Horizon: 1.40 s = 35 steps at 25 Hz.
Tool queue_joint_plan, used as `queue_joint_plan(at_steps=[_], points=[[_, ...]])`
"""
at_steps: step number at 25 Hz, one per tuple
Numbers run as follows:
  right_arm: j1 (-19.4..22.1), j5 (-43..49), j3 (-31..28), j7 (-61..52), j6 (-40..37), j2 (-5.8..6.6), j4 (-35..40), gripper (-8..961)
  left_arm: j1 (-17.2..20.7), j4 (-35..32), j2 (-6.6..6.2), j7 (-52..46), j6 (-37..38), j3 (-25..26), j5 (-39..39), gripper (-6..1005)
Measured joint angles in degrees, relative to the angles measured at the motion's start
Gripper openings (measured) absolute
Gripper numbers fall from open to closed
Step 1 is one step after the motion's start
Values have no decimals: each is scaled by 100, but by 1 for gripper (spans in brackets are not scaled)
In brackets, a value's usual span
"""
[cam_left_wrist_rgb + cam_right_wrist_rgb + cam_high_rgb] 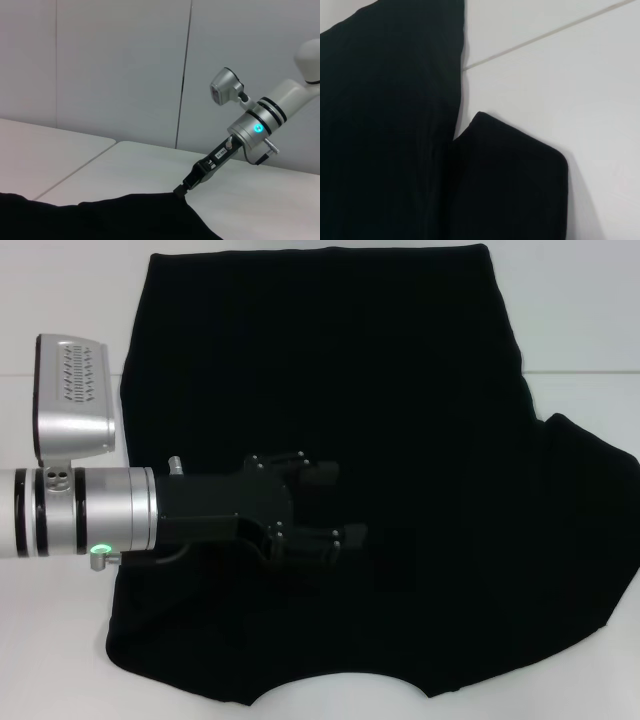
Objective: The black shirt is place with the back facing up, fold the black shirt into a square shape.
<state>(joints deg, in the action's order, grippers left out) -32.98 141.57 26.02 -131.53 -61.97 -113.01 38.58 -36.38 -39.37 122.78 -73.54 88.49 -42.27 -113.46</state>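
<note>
We see our left arm's brushed-silver cylindrical wrist (85, 512) ringed by three black bands, a green light glowing beneath it. Above the wrist sits a boxy silver camera housing (75, 395) with perforated vents. Beyond the wrist, our matte black left claw (335, 505) shows small silver screws and a thin black cable.

Spread flat across the table (60, 660): the black shirt (400, 390), neckline toward the near edge, one sleeve toward the right edge; over its left half, the left gripper (335, 505)
</note>
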Motion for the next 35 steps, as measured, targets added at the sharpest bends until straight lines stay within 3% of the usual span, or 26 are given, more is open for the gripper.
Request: queue_joint_plan(at_steps=[24,30,35], points=[[268,-526,-82,75,104,-18,10,-1,-95,-28,-26,16,-7,-62,-54,863],[64,-540,-66,161,90,-30,9,-1,-97,-28,-27,15,-40,-61,-53,862],[-392,-609,69,469,-339,-149,10,-1,-97,-27,-32,12,-43,-47,-52,861]])
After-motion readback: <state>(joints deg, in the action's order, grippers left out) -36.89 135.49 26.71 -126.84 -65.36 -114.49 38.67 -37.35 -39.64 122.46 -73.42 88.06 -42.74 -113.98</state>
